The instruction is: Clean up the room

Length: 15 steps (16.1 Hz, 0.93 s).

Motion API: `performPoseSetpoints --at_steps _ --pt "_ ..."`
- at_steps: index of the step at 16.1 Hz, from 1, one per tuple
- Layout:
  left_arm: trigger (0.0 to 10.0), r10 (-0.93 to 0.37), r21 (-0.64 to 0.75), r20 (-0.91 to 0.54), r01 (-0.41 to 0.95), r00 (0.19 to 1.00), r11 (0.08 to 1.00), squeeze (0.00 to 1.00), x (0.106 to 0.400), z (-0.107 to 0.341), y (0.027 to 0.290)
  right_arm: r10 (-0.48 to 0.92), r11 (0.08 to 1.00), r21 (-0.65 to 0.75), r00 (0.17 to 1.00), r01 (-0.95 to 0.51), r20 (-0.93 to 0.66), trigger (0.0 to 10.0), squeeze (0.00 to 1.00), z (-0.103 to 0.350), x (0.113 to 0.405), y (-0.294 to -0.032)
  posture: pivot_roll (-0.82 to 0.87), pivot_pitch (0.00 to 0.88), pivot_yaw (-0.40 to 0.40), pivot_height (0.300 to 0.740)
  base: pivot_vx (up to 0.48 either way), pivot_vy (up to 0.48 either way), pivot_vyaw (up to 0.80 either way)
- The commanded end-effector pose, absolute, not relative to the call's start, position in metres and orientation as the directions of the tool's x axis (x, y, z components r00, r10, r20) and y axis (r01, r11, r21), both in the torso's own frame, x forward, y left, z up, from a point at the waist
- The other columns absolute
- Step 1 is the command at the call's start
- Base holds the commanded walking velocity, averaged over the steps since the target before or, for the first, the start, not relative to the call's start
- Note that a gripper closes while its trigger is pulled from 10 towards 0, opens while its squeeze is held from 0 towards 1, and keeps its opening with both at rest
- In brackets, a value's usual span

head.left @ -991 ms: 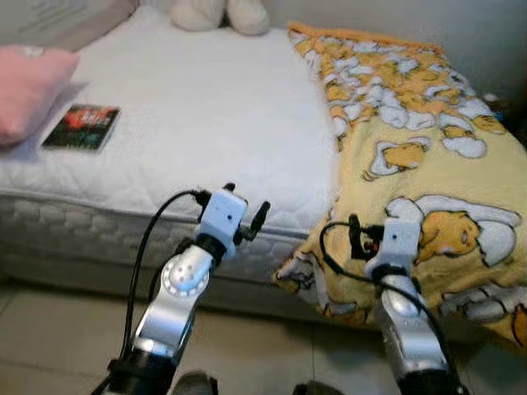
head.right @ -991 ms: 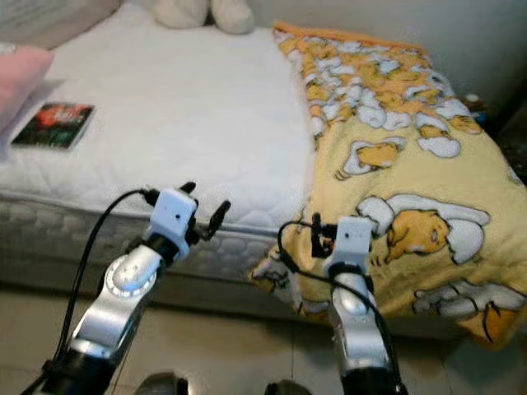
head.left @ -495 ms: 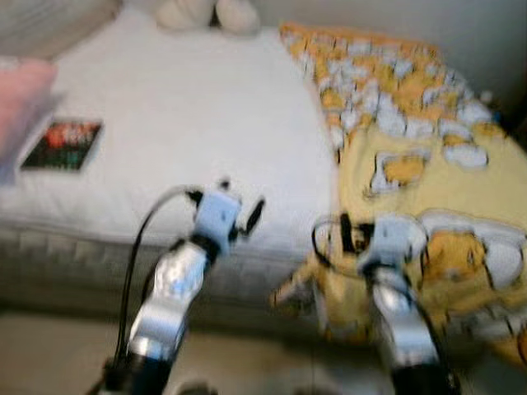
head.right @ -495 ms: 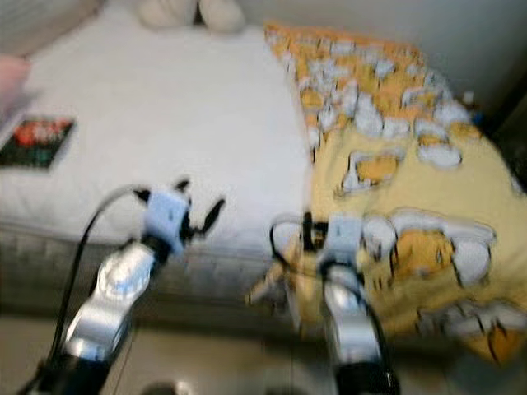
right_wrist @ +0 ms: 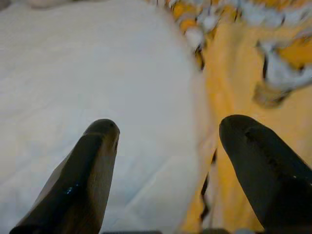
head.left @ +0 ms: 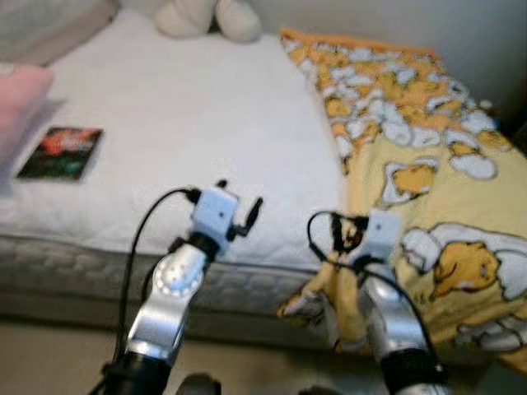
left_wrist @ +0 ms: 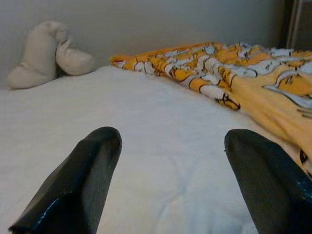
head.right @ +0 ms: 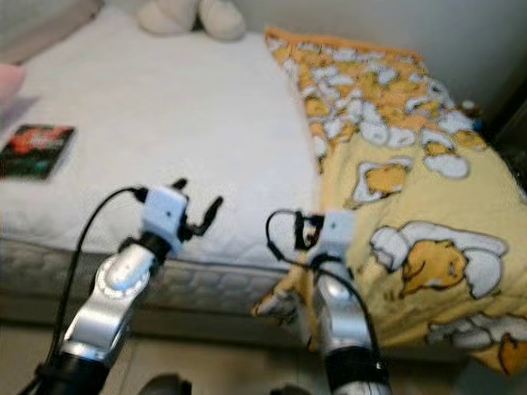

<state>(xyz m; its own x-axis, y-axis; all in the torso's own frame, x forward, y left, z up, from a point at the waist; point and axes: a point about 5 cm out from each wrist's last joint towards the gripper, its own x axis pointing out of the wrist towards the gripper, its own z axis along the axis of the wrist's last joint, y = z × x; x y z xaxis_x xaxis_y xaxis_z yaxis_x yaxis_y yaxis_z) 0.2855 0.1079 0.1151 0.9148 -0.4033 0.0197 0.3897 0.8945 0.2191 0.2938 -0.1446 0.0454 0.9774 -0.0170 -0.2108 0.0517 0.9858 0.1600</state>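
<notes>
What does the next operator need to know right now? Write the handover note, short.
Left gripper: open, holding nothing, raised over the front edge of the white mattress.
Right gripper: open, holding nothing, at the line where the mattress meets the yellow duck blanket.
Things: the blanket lies rumpled over the right side of the bed and hangs off the front edge. A book lies flat on the mattress to the left, beside a pink pillow. A cream plush toy sits at the far end.
Done: nothing visibly tidied yet.
Left: probably straighten the blanket and put the book away.
</notes>
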Motion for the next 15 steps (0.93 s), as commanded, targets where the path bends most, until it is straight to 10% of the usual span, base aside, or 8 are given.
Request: performPoseSetpoints --at_steps 1,15 --pt "10.0 -0.432 0.215 0.031 0.416 0.902 0.884 0.0 0.283 0.118 0.098 -0.061 0.979 0.172 0.968 0.105 -0.244 10.0 0.0 0.041 0.294 -0.156 0.15 0.024 -0.067 0.699 0.0 0.0 0.0" --pt "10.0 -0.435 0.223 0.021 0.42 0.9 0.88 0.0 0.284 0.117 0.095 -0.141 0.99 -0.013 0.985 0.14 -0.099 10.0 0.0 0.056 0.298 -0.172 0.14 0.022 -0.071 0.699 0.0 0.0 0.0"
